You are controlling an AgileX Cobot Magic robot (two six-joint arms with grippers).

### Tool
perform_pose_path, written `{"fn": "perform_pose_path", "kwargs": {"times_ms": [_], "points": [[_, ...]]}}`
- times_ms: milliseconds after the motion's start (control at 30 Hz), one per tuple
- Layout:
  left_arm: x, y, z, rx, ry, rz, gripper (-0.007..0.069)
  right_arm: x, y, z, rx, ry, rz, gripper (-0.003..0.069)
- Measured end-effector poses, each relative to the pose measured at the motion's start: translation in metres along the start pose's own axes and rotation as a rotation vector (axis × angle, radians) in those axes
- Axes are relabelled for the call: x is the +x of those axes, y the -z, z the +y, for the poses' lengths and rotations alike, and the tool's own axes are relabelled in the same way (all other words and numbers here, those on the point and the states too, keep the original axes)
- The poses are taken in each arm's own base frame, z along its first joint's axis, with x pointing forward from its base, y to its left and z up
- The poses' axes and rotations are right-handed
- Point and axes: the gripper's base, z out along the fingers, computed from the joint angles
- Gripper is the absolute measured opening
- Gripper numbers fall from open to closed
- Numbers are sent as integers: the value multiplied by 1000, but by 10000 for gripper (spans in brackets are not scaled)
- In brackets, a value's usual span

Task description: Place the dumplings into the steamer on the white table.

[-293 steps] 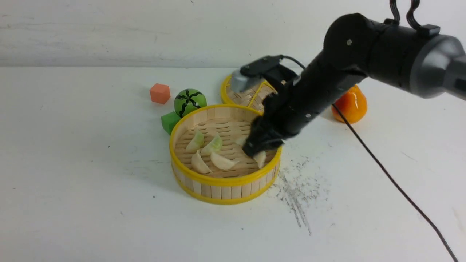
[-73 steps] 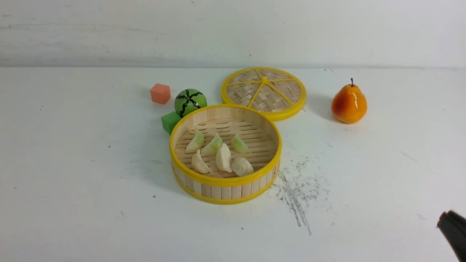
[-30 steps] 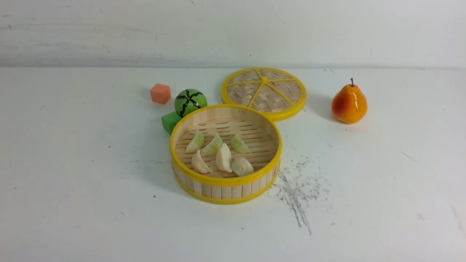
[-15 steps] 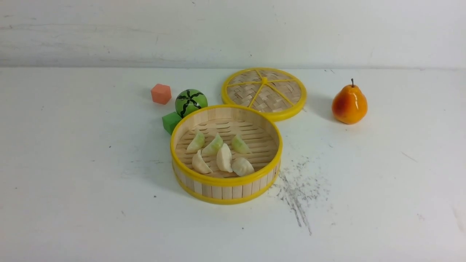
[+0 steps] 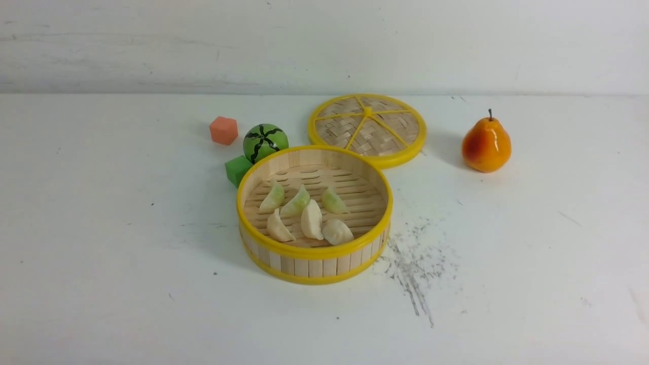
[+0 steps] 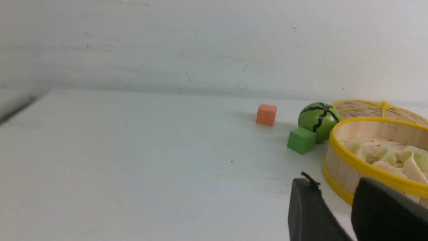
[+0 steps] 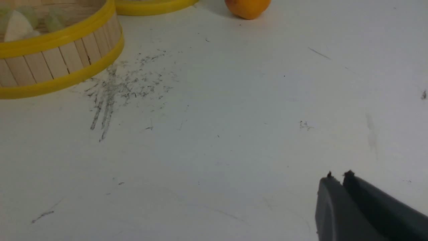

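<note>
The steamer [image 5: 314, 252] stands in the middle of the white table [image 5: 127, 263]. Inside it lie three green dumplings [image 5: 296, 202] in a row at the back and three cream-white dumplings [image 5: 312, 219] in front of them. Neither gripper shows in the front view. In the left wrist view my left gripper [image 6: 334, 187] hangs open and empty high over the table, well away from the steamer. In the right wrist view my right gripper [image 7: 338, 175] is shut on nothing, low over bare table well to the right of the steamer [image 7: 50, 63].
The woven lid [image 5: 367, 129] lies flat behind the steamer, touching its rim. A green cube [image 5: 236, 170], a watermelon ball [image 5: 265, 142] and an orange cube [image 5: 223, 130] sit at the steamer's back left. A pear [image 5: 485, 144] stands at the back right. Grey scuffs [image 5: 413, 268] mark the table.
The right arm, earlier reaching into the steamer, has pulled back off the lower right and out of the front view. Over the last second nothing on the table has moved.
</note>
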Motion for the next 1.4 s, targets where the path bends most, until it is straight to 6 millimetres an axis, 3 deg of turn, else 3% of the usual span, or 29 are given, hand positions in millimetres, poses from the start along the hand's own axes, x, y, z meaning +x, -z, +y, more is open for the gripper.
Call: {"fn": "perform_pose_path", "kwargs": {"times_ms": [133, 300, 1400], "points": [[14, 1, 1, -20, 116, 135, 118, 0, 0, 0, 0, 0, 0, 41], [29, 4, 3, -47, 134, 295, -13, 0, 0, 0, 0, 0, 0, 48], [30, 4, 3, -46, 107, 314, -13, 0, 0, 0, 0, 0, 0, 88]]}}
